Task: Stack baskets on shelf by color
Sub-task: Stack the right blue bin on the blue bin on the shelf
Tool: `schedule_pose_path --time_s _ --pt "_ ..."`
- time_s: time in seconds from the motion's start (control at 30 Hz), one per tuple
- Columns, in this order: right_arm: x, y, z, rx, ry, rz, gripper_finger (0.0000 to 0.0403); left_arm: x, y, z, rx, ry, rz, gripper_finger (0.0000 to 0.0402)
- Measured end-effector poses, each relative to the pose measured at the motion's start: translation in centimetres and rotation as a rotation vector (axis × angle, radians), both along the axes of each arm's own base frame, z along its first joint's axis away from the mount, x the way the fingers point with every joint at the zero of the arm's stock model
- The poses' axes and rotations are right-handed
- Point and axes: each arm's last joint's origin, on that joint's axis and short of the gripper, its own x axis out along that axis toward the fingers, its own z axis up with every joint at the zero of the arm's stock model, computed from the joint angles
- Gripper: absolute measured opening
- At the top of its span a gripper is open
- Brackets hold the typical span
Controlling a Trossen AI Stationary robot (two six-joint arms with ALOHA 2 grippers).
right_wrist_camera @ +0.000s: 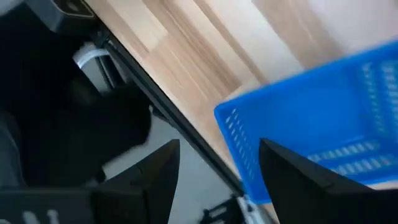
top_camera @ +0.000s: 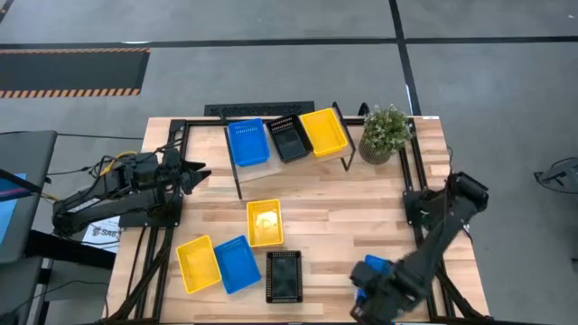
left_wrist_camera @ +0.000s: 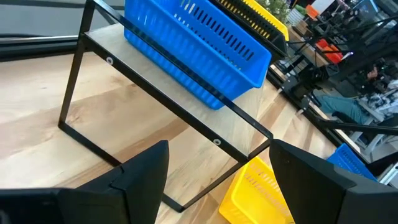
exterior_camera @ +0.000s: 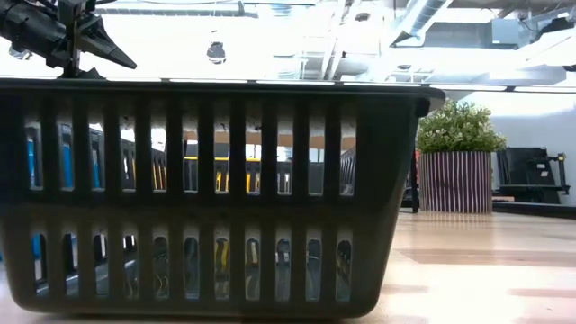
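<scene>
Reaching over the near right corner of the table, the right gripper [top_camera: 368, 291] hangs at a blue basket [top_camera: 370, 268] by that edge. Its wrist view shows the two fingers spread apart, with the basket's rim [right_wrist_camera: 249, 143] running between and just ahead of them; I cannot tell whether a finger touches it yet. This basket lies far from the shelf [top_camera: 271, 161], which stands at the table's back with three baskets already on it: blue [top_camera: 247, 143], black [top_camera: 289, 137] and yellow [top_camera: 323, 132], side by side.

So the blue target sits at the shelf's left end, diagonally across the table from the right arm, a long carry. The left gripper [top_camera: 197, 173] waits with fingers parted just beside that end, looking at the shelved blue basket [left_wrist_camera: 205, 43], and is much nearer to it.

Four loose baskets lie on the front half: yellow [top_camera: 264, 223], yellow [top_camera: 198, 264], blue [top_camera: 237, 264] and black [top_camera: 284, 275].
</scene>
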Motion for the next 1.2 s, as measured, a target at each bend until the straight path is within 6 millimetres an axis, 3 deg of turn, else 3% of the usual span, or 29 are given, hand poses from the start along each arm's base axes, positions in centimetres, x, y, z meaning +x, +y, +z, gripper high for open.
schedule_pose_path --time_s 0.2,0.53,1.03,1.2 --pt "-3.0 2.0 -3.2 0.000 0.004 -0.062 0.0241 0.0 0.1 0.0 0.008 0.001 0.022 0.0265" --pt "-3.8 1.8 -7.4 0.005 -0.020 -0.007 0.0240 0.0 0.1 0.0 0.008 0.001 0.035 0.0265" --pt "-4.2 1.1 -9.7 -0.021 -0.024 0.088 0.0237 0.0 0.1 0.0 0.002 0.000 0.037 0.0265" --pt "-4.1 0.6 -10.4 -0.029 -0.023 0.133 0.0202 0.0 0.1 0.0 0.004 0.001 0.036 0.0265"
